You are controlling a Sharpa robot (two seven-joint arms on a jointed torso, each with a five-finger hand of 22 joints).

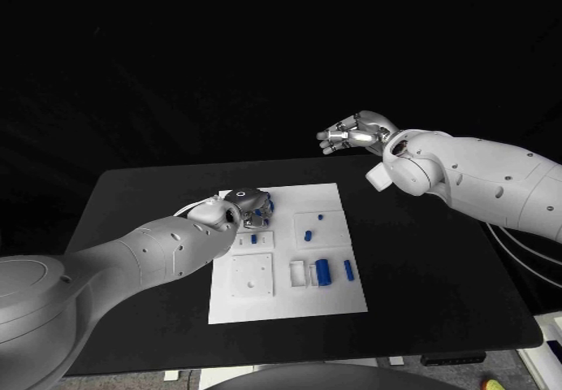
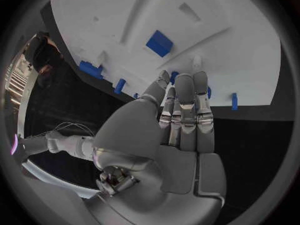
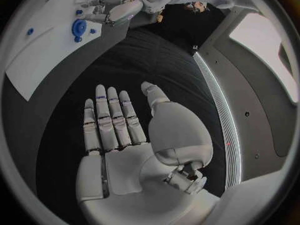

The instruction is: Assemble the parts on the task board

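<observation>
My left hand over white task board's far end, fingers bent, together, empty | my right hand raised beyond board, fingers apart, empty | black table beneath.

— How many boards on the table?
— One white task board.
— And blue parts?
— I count at least seven in the head view, lower centre. Two hands.
</observation>
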